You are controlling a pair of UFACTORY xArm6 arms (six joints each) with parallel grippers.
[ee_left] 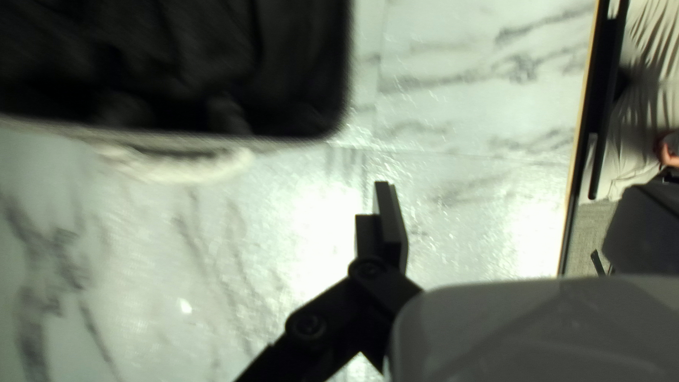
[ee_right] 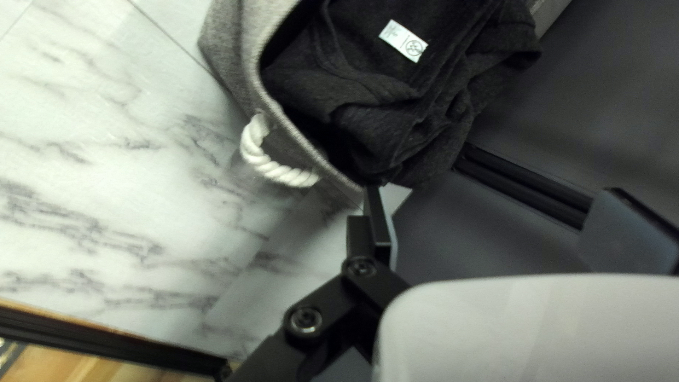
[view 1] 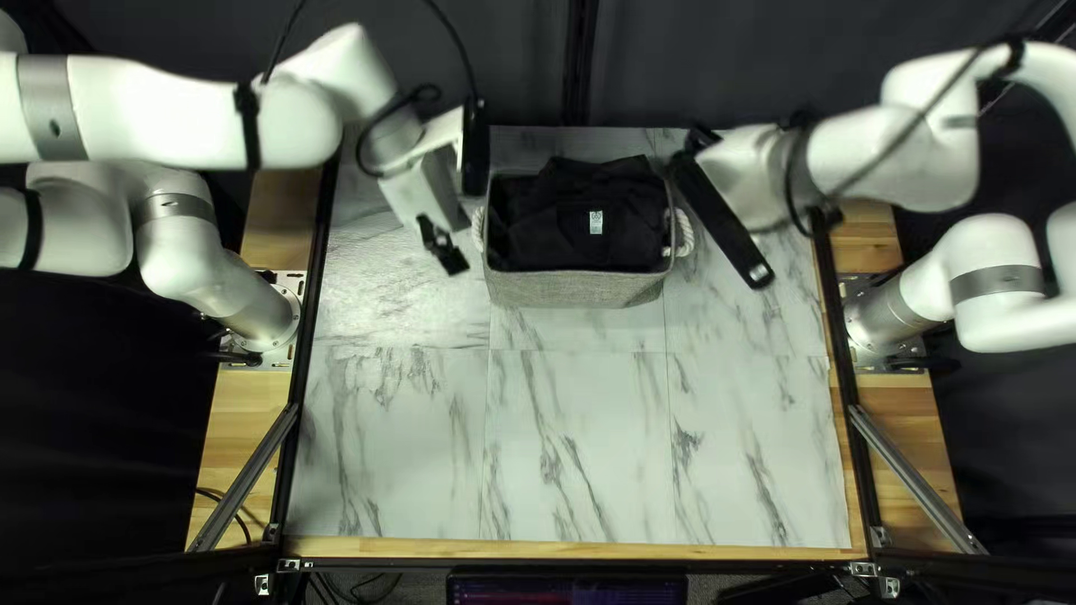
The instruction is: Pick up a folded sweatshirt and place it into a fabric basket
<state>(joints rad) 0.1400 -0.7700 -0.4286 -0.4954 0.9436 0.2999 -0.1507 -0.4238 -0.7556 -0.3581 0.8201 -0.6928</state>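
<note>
Slanted overhead on table (view 1: 580,437); two close wrist views, seemingly both onto basket (view 1: 580,290)

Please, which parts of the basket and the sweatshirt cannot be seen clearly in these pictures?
Basket floor: in every view the black folded sweatshirt covers the inside of the grey fabric basket.
Left wrist view: the white rope handle is blurred, and the picture's edge cuts the basket off.
The small white label on the sweatshirt: print too small in any view.

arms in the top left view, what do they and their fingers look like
The left arm and right arm are white, rounded tubes with silver-grey bands at the joints and black cables strapped along them. The fingers are flat black bars on black bolted links.
</note>
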